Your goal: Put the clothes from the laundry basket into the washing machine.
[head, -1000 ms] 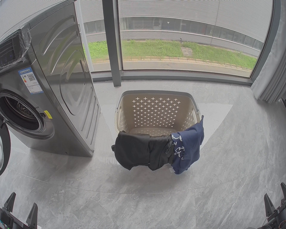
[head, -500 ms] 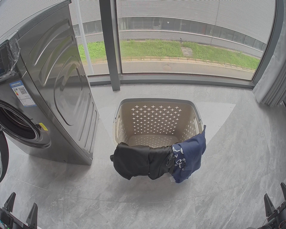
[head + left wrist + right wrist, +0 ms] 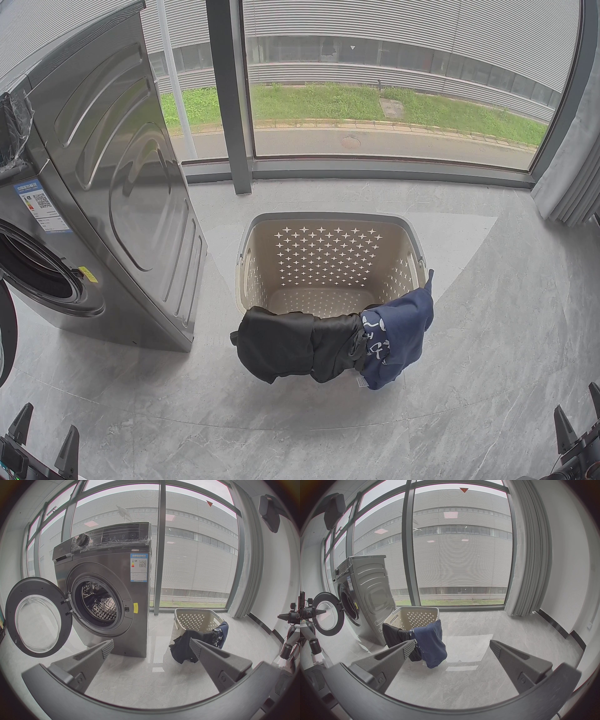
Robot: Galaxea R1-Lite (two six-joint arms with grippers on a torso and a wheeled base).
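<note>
**Operator:** Which step is in hand?

**Technician:** The approach, by my reading; no garment has been picked up yet. The laundry basket point(image 3: 331, 217) stands on the floor just beside the washing machine point(image 3: 125, 187). A black garment point(image 3: 281, 344) and a navy garment point(image 3: 397, 337) hang over its near rim, touching each other, with the navy one toward the robot's right.

**Operator:** State of the claws?

**Technician:** Left gripper point(image 3: 150, 643): fingers spread wide, holding nothing, touching nothing. Right gripper point(image 3: 450, 644): same condition. Both sit low, well apart from the basket.

**Operator:** What does the next move call for?

**Technician:** Probably this: bring one gripper to the draped cloth (the black garment lies nearer the machine), close on a fold, then lift it clear of the rim. The door point(image 3: 34, 617) stands swung open, so the drum point(image 3: 98, 602) is ready to load. Caution: the garments overlap, so one may drag the other along.
</note>
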